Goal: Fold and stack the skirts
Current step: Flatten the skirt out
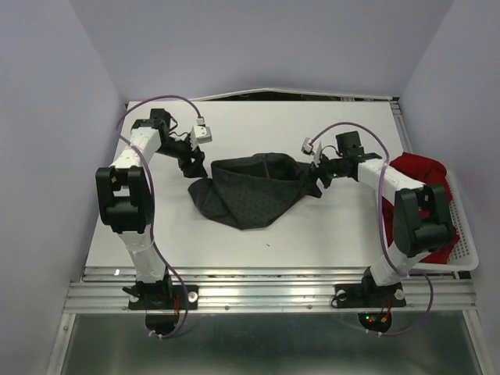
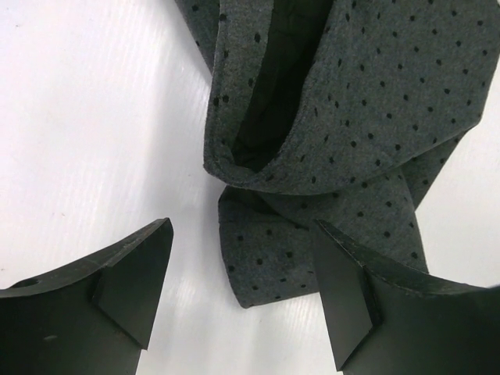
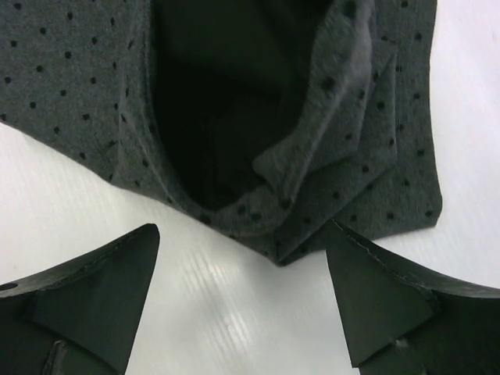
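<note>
The dark grey dotted skirt (image 1: 250, 191) lies crumpled in the middle of the white table, its waist opening gaping toward the back. My left gripper (image 1: 194, 167) is at the skirt's left end and stands open. In the left wrist view the skirt (image 2: 375, 94) has a loose corner lying flat on the table between the spread fingers of that gripper (image 2: 242, 269), and neither finger touches it. My right gripper (image 1: 319, 176) is open at the skirt's right end. Its wrist view shows the skirt (image 3: 78, 78) just ahead of the open gripper (image 3: 242, 277). The red skirt (image 1: 418, 168) lies in the basket at the right.
A white mesh basket (image 1: 462, 238) sits at the table's right edge beside the right arm. Grey walls close in the table on the left, back and right. A metal rail (image 1: 266, 293) runs along the near edge under both arm bases.
</note>
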Tool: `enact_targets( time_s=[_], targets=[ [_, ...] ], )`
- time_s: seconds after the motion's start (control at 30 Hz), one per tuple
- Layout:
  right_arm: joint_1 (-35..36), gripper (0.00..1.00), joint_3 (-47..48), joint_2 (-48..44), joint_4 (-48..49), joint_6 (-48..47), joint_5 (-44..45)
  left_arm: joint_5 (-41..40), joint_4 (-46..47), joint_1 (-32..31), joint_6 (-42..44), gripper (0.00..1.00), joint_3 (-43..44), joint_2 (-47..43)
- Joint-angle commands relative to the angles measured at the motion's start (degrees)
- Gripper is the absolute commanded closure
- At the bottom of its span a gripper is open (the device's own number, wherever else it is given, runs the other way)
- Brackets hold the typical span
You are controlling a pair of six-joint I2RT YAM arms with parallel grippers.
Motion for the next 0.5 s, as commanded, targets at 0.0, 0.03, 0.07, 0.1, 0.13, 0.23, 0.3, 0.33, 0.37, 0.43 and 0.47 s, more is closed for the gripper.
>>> enact_targets(
  time_s=[0.0, 0.03, 0.07, 0.1, 0.13, 0.23, 0.3, 0.33, 0.37, 0.43, 0.47],
  targets=[
    [2.5, 0.09, 2.0, 1.7, 7.0, -3.2, 3.7, -1.2, 1.3, -0.8, 3.2, 0.17, -1.3, -1.0],
    [2.5, 0.09, 2.7, 2.3, 7.4, -3.4, 4.0, -2.0, 1.1, -1.0, 3.8, 0.17, -1.2, -0.9],
    [2.5, 0.09, 3.4, 3.4, 7.3, -3.9, 4.2, -2.5, 1.0, -1.3, 5.0, 0.17, -1.3, -0.7],
    [3.0, 0.09, 4.8, 3.7, 7.4, -4.7, 4.3, -3.0, 1.1, -1.6, 5.6, 0.17, -1.3, -0.6],
    [3.0, 0.11, 5.5, 4.0, 7.4, -5.4, 4.7, -4.2, 1.5, -2.2, 6.1, 0.17, -1.5, -0.6],
    [3.0, 0.22, 8.2, 4.4, 5.5, -8.1, 4.3, -4.7, 3.9, -3.0, 5.9, 0.17, -1.7, -0.9],
    [3.8, 0.32, 9.0, 4.1, 4.1, -10.3, 4.3, -4.7, 5.7, -3.7, 5.3, 0.17, -1.4, -0.7],
    [4.3, 0.43, 9.1, 3.8, 3.2, -10.8, 4.2, -4.9, 6.0, -4.1, 5.2, 0.17, -1.0, -0.6],
    [4.8, 0.48, 9.2, 3.6, 2.8, -11.3, 4.2, -5.0, 6.2, -4.9, 5.2, 0.17, -0.7, 0.0],
    [5.4, 0.62, 9.5, 3.4, 0.9, -13.4, 4.4, -5.3, 7.1, -5.6, 5.0, 0.17, 0.1, 0.6],
    [5.4, 0.68, 10.0, 3.4, 0.3, -13.7, 4.6, -5.2, 7.5, -5.9, 4.8, 0.17, 0.4, 0.8]
  ],
)
